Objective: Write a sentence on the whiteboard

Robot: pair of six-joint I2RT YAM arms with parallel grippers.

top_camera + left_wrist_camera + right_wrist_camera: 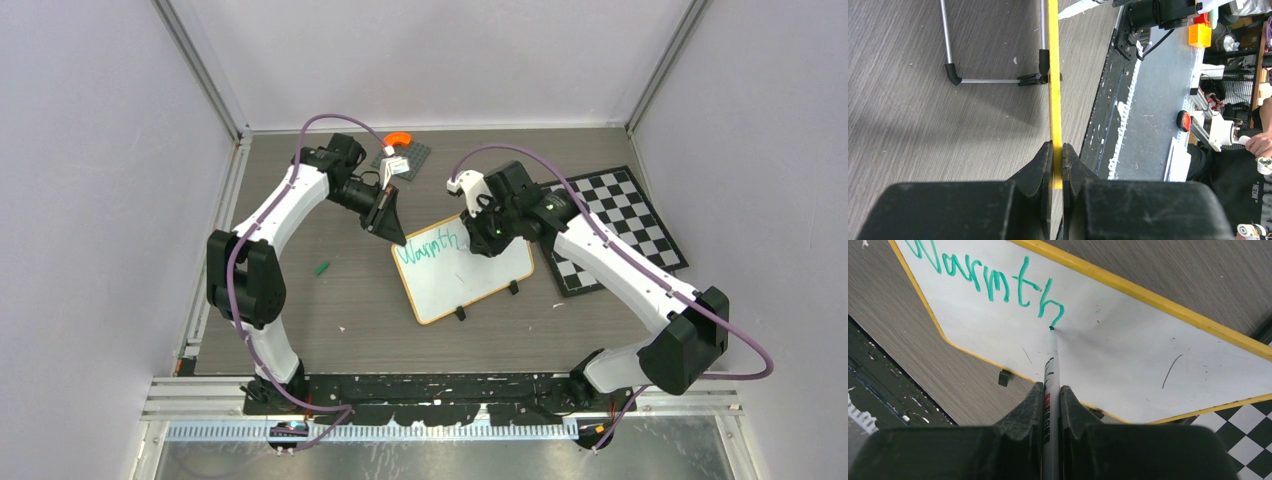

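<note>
The whiteboard (470, 285) with its yellow-orange frame lies mid-table, tilted. Green lettering (428, 245) along its upper edge reads "Warmth"; it also shows in the right wrist view (993, 282). My left gripper (392, 226) is shut on the board's upper left frame edge (1054, 90), seen edge-on between the jaws (1057, 150). My right gripper (487, 238) is shut on a white marker (1050, 385). The marker's tip (1051, 328) touches the board at the end of the "h".
A black-and-white checkerboard (620, 235) lies right of the board. A small green cap (322, 268) lies on the table to the left. A dark mat with an orange piece (400, 140) sits at the back. The board's wire stand (993, 80) shows underneath.
</note>
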